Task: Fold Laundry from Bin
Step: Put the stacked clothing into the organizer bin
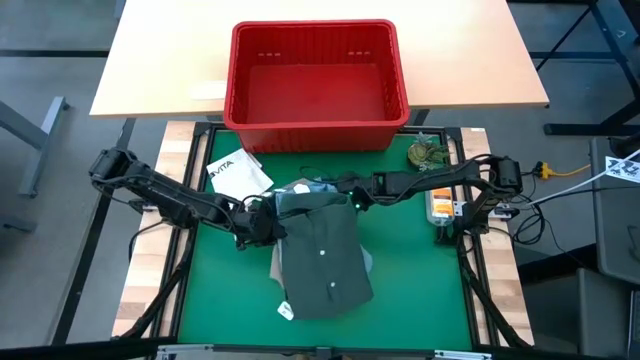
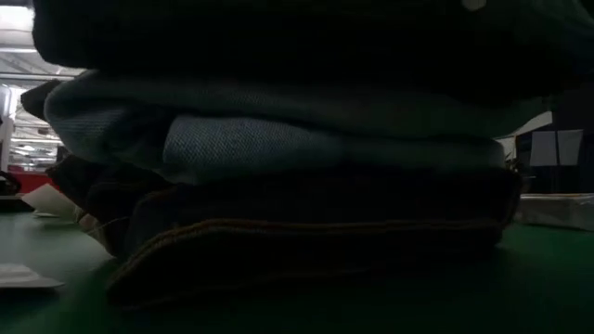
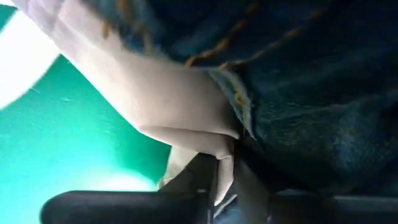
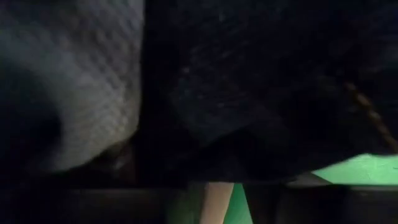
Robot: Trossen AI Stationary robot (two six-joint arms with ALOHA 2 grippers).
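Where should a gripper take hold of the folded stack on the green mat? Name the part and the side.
Grip the laundry stack low on its long side edges, coming in level from left and right as the left gripper and right gripper sit now. The low view shows thick folded layers piled up, so a hold under the bottom fold probably keeps them together.

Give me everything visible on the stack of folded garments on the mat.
The stack of folded garments sits mid-mat on the green mat, below the red bin. A dark grey-green buttoned piece lies on top; light blue, dark denim with tan stitching and beige layers lie beneath. The left gripper and right gripper press in at its upper end.
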